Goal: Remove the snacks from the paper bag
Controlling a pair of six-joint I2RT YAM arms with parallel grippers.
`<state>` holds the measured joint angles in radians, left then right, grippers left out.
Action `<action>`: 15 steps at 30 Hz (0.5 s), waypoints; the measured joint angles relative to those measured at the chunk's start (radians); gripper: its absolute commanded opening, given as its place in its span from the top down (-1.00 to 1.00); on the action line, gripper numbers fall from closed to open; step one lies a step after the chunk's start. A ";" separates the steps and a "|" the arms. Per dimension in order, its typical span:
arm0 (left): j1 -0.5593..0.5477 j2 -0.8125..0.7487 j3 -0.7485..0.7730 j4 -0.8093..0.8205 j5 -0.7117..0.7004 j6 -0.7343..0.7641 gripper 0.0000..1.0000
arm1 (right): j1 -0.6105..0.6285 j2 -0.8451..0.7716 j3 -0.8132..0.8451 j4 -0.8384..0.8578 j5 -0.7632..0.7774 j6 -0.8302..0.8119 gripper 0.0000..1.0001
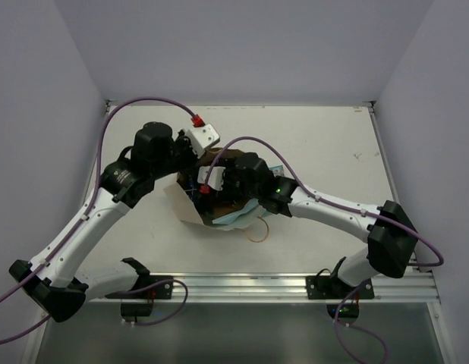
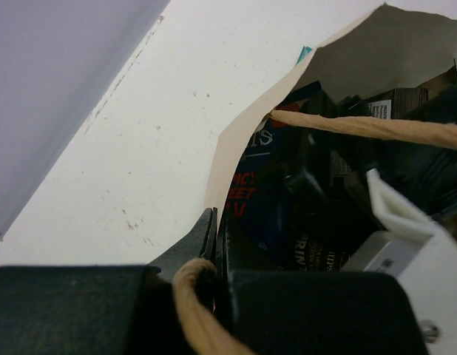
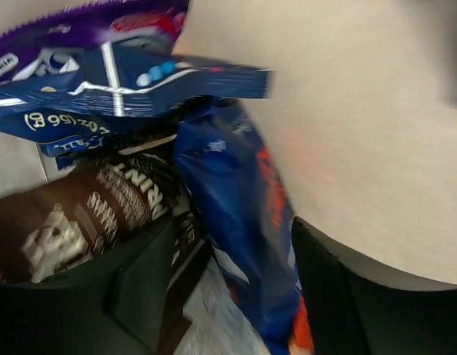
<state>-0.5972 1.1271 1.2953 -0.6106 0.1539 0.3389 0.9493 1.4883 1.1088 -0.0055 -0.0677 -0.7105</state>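
Note:
The tan paper bag (image 1: 183, 203) stands in the middle of the table with its mouth up. My left gripper (image 2: 216, 231) is shut on the bag's rim (image 2: 222, 159), beside a twisted handle (image 2: 361, 126). A dark blue packet (image 2: 259, 194) and other dark packets show inside. My right gripper (image 3: 236, 296) is inside the bag, jaws open, with a dark blue snack packet (image 3: 232, 214) between its fingers (image 3: 140, 277). A brown packet (image 3: 73, 222) lies left of it and a purple-and-white packet (image 3: 88, 33) above. A light blue packet (image 1: 238, 218) sticks out at the bag's mouth.
A loose handle loop (image 1: 259, 231) sticks out over the white table (image 1: 325, 144) near the bag's mouth. Grey walls close in the left, back and right. A metal rail (image 1: 242, 284) runs along the near edge. Purple cables (image 1: 105, 144) trail from both arms.

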 measured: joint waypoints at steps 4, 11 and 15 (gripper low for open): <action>-0.009 0.006 0.006 -0.002 0.003 0.011 1.00 | 0.000 0.070 0.016 -0.017 -0.002 -0.012 -0.47; -0.013 0.008 0.006 -0.005 0.003 0.018 1.00 | 0.000 0.095 0.033 -0.024 -0.002 -0.018 0.42; -0.013 0.009 0.006 -0.003 -0.003 0.018 1.00 | 0.000 0.095 0.042 -0.037 0.000 -0.020 0.95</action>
<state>-0.6102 1.1358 1.3018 -0.6140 0.1509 0.3573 0.9493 1.5833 1.1503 -0.0429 -0.0677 -0.7303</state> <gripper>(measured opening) 0.050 0.116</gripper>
